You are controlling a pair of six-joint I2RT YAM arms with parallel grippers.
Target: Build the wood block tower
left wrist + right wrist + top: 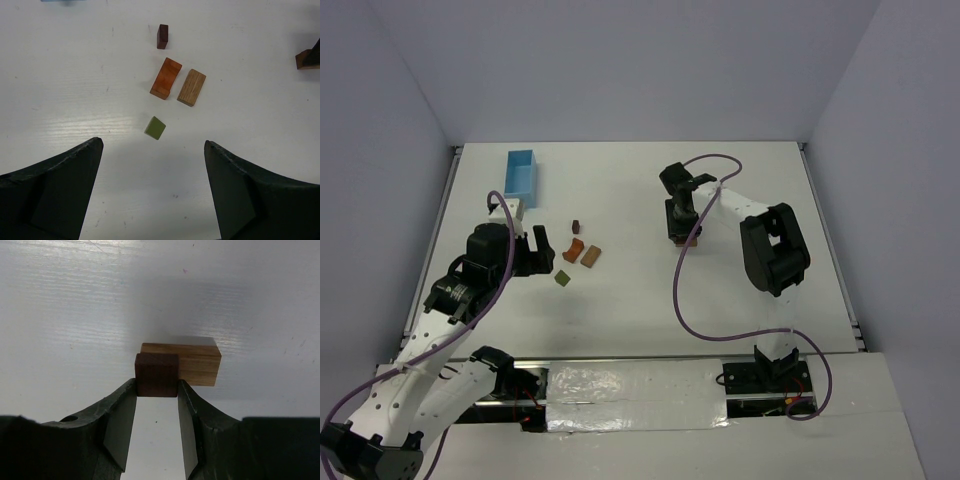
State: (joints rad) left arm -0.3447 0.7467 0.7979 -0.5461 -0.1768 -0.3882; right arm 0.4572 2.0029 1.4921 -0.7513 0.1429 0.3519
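Pinching the dark brown cube [156, 374], the right gripper [156, 386] holds it at the nine o'clock end of the tan block [199, 362]; block axis runs nine-to-three; left gripper [152, 167] gapes wide, empty.

A light blue box [521, 172] lies on the white table [630, 310] toward eleven o'clock, its long side pointing to twelve. At six o'clock, a crinkled silver strip [635, 393] covers the near edge.
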